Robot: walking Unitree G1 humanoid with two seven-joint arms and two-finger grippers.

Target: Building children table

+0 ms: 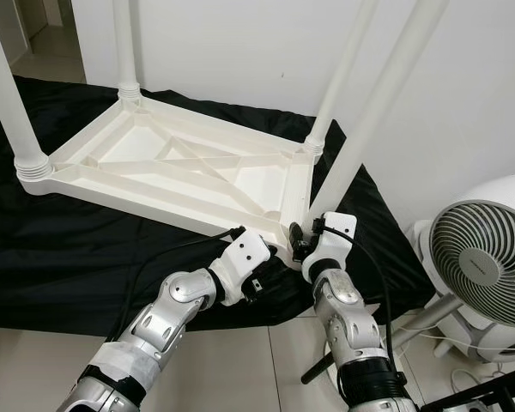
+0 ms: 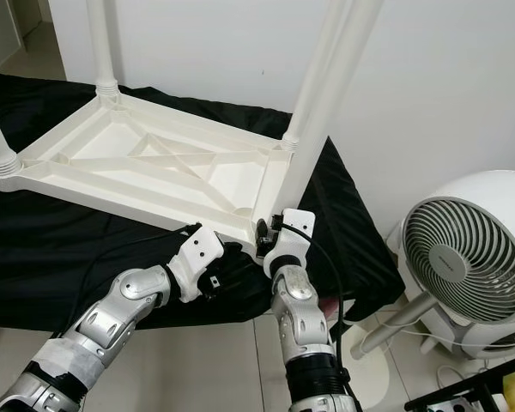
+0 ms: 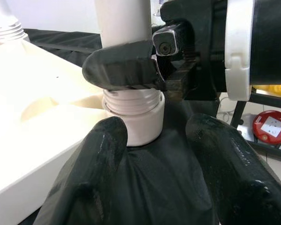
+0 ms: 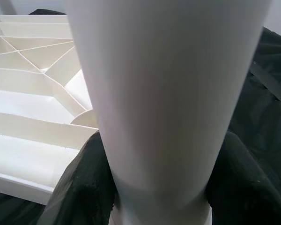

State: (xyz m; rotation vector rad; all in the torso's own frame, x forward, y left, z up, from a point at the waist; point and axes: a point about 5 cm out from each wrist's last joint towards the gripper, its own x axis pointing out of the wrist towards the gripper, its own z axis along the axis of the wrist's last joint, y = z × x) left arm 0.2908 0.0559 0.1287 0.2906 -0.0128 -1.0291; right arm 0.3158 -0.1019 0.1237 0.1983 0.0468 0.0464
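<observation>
A white plastic table (image 1: 154, 163) lies upside down on a black cloth (image 1: 69, 249). Three legs stand up from its far and left corners. The fourth leg (image 1: 386, 94) leans up from the near right corner. My right gripper (image 1: 302, 243) is shut around this leg just above its base, the leg (image 4: 168, 93) filling the space between its fingers (image 4: 79, 187). In the left wrist view the leg's threaded end (image 3: 133, 98) sits in the corner socket (image 3: 140, 124) with threads showing. My left gripper (image 3: 154, 140) is open, low beside that socket, its fingers over the cloth.
A white floor fan (image 1: 485, 257) stands close on the right, its stand and cables on the tiled floor. A white wall runs behind the table. A red round object (image 3: 271, 126) lies beyond the socket. Bare floor shows in front of the cloth.
</observation>
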